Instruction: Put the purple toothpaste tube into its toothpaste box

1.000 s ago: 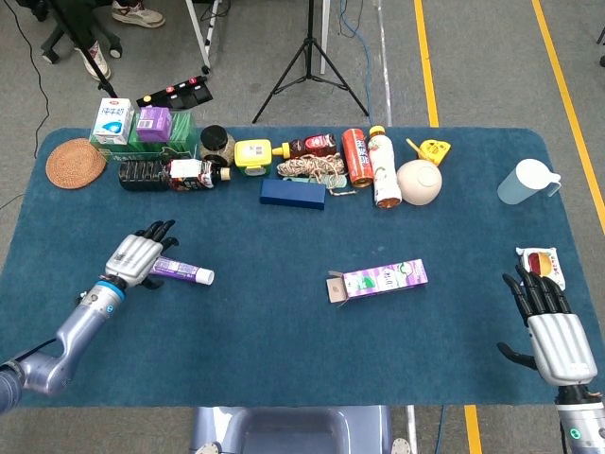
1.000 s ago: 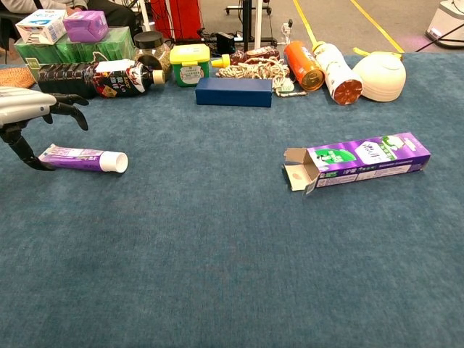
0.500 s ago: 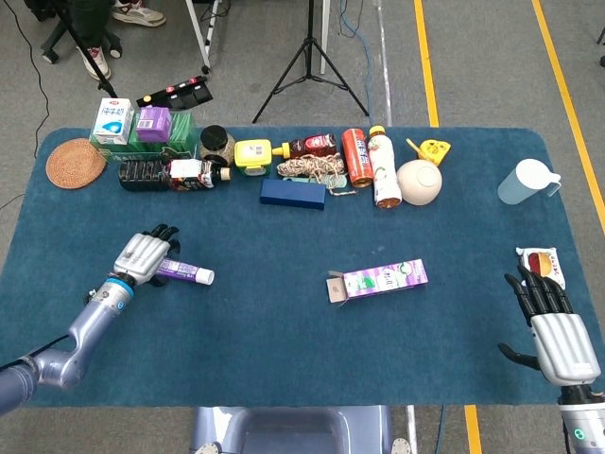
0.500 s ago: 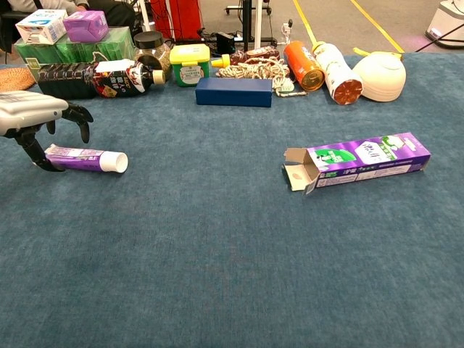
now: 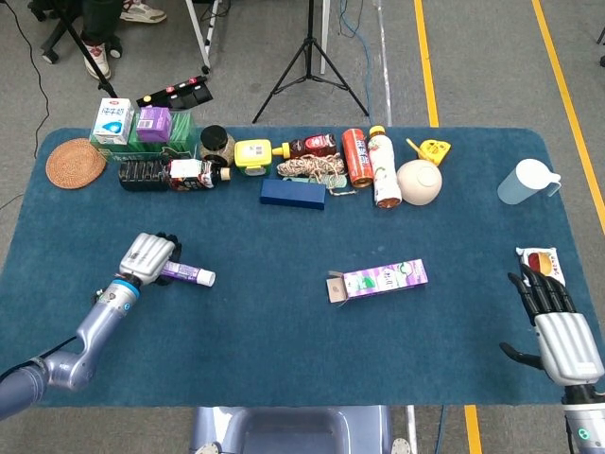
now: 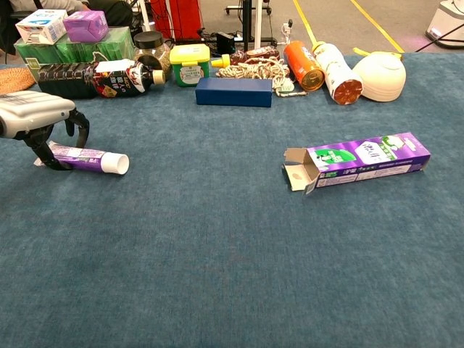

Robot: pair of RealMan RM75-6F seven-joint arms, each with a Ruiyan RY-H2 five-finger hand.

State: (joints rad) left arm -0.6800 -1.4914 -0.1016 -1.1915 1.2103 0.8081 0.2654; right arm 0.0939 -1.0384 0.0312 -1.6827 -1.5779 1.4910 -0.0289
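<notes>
The purple toothpaste tube (image 5: 189,275) lies on the blue table at the left, white cap pointing right. My left hand (image 5: 148,257) sits over its tail end. In the chest view the left hand (image 6: 36,119) has its thumb in front of the tube (image 6: 90,159) and curled fingers behind it, gripping it on the cloth. The purple toothpaste box (image 5: 383,278) lies mid-table with its open flap end facing left, and the chest view shows the box (image 6: 362,159) well to the right of the tube. My right hand (image 5: 553,322) hovers at the near right edge, fingers spread and empty.
A row of bottles, cans, a dark blue box (image 5: 292,193), a rope bundle and a bowl (image 5: 419,182) lines the far side. A woven mat (image 5: 76,163) lies far left, a clear pitcher (image 5: 525,182) far right, and a small packet (image 5: 541,260) beside my right hand.
My left hand has moved right and down onto the tube's tail, and its fingers have curled from spread to closed around it. The right hand has hardly moved.
</notes>
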